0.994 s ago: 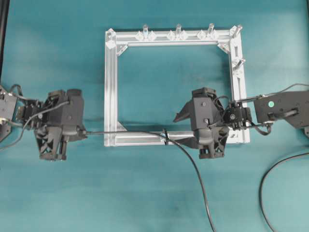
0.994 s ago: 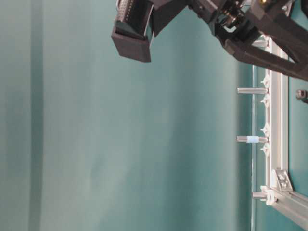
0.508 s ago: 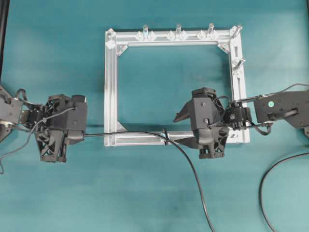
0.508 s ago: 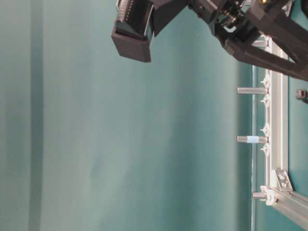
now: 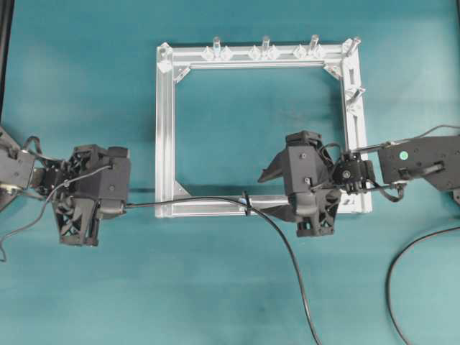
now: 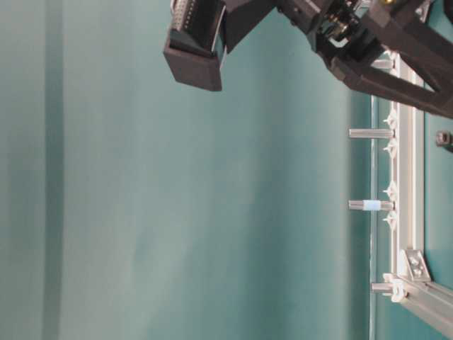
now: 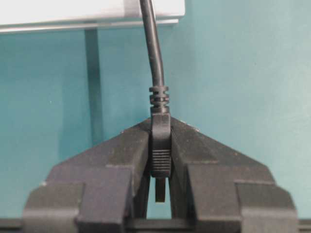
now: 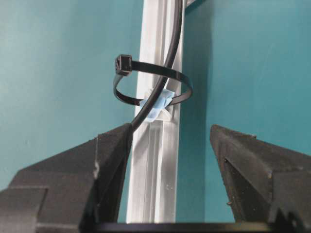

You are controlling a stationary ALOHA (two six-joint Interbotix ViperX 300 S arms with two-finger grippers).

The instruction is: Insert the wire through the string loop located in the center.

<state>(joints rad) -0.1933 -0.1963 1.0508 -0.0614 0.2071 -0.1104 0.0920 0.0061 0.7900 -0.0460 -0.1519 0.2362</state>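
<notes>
on my left wrist view the left tool [image 7: 160, 160] is pinching the wire [image 7: 154, 53] by the ribbed plug body, both fingers [image 7: 121, 155] pressed against it. from overhead, that left tool [image 5: 121, 205] sits near the counter's left edge, just off the lower left corner of the aluminium frame [image 5: 164, 129]. the wire [image 5: 187, 202] runs from it along the frame's near rail, passes through the string loop [image 5: 246, 202] at the middle of that rail, then curves away toward the counter's near edge. my right wrist view shows the string loop [image 8: 146, 82] standing on its pale blue fitting [image 8: 158, 107] with the wire [image 8: 170, 53] threaded inside it. the right tool [image 8: 167, 145] is spread wide, holding nothing, just short of the loop.
</notes>
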